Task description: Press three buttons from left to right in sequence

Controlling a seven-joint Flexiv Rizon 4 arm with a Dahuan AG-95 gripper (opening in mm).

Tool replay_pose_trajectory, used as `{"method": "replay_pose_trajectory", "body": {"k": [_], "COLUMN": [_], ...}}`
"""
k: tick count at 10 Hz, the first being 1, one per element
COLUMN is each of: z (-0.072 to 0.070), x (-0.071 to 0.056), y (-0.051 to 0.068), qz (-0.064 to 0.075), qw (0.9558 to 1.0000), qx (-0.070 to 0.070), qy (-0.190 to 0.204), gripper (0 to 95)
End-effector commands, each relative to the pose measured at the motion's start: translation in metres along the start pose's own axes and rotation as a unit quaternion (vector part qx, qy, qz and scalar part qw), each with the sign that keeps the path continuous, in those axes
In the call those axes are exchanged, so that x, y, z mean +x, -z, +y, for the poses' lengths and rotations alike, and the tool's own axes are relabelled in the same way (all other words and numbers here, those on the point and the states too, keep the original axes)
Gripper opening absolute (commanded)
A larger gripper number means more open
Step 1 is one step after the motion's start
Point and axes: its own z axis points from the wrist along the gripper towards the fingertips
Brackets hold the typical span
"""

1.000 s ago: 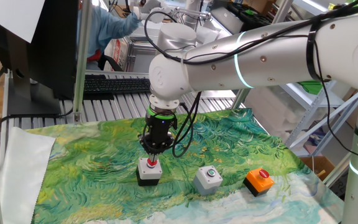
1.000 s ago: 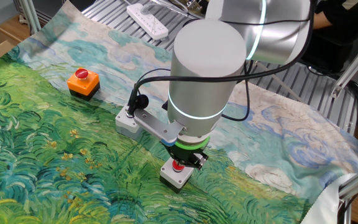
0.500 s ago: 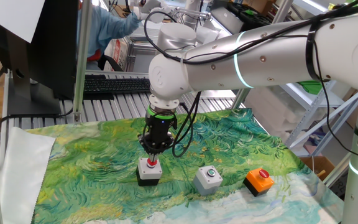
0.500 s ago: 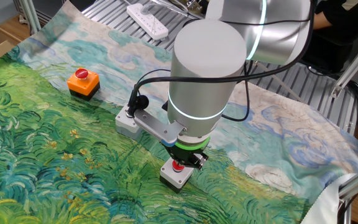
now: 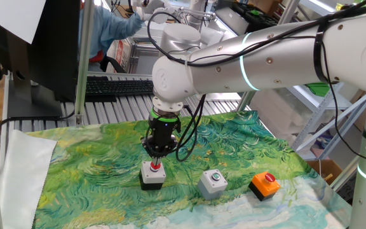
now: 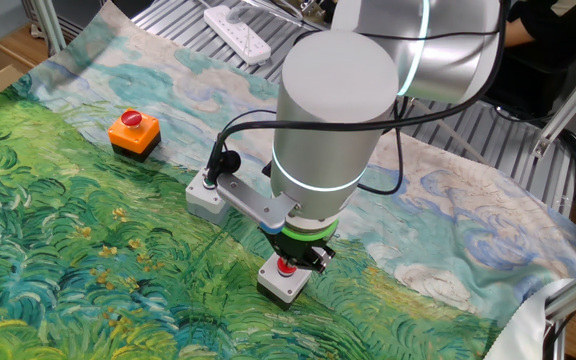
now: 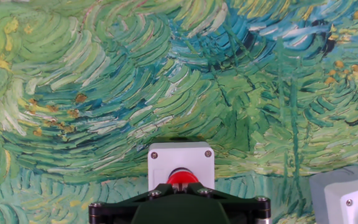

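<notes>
Black-and-white box with red button (image 5: 152, 173), first in the row, directly beneath the gripper (image 5: 156, 154), whose fingers are closed together into one blunt tip pointing straight down at the button, apparently pressing or about to; grey box with green button (image 5: 213, 183) just to its side, orange box with red button (image 5: 264, 185) farthest, all on the painted cloth (image 5: 94, 159)

Two fixed views face the cloth (image 5: 107, 159) from different sides; hand view looks straight down.
</notes>
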Motion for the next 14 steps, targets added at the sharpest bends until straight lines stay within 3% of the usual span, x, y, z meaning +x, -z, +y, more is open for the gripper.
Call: {"method": "replay_pose_trajectory", "body": {"k": [1, 5, 9, 11, 14], "z": [0.001, -0.004, 0.008, 0.007, 0.002], "x": [-0.003, -0.007, -0.01, -0.008, -0.005], "y": [-0.026, -0.047, -0.062, -0.07, -0.068], "qz": [-0.001, -0.006, -0.008, -0.012, -0.011], "qw": [1.0, 1.0, 0.9998, 0.9998, 0.9999], "qx": [0.0, 0.0, 0.003, 0.005, 0.0], "qy": [-0.002, -0.003, -0.018, -0.017, -0.012], "gripper": [0.0, 0.0, 0.0, 0.0, 0.0]}}
